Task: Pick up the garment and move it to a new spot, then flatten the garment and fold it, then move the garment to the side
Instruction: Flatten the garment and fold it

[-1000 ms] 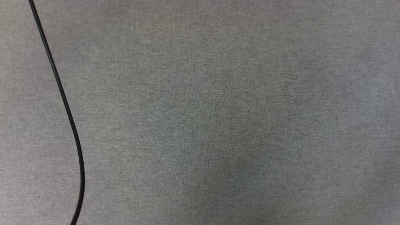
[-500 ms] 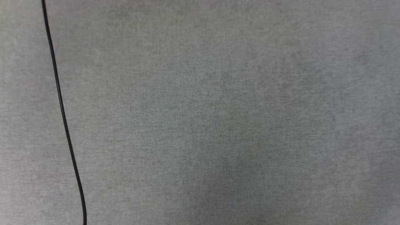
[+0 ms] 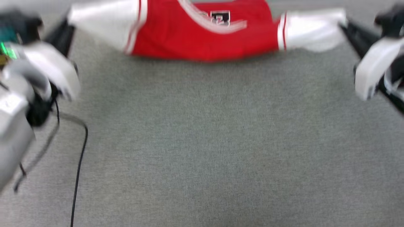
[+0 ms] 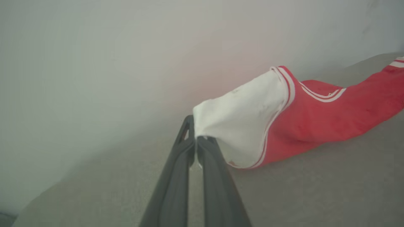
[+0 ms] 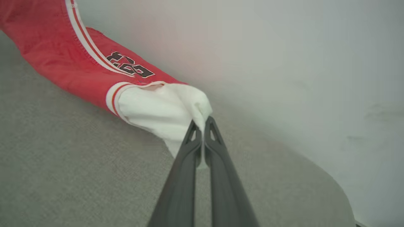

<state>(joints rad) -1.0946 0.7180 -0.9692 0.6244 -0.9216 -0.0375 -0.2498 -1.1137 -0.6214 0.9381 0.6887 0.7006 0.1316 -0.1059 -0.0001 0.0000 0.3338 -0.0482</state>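
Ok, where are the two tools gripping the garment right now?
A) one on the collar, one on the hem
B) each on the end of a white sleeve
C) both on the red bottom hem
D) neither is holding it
B: the left tool is shut on the tip of one white sleeve and the right tool on the other white sleeve, with the garment stretched between them.

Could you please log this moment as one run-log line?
left end effector: shut on white sleeve | right end effector: shut on other white sleeve | garment: stretched between them over grey surface
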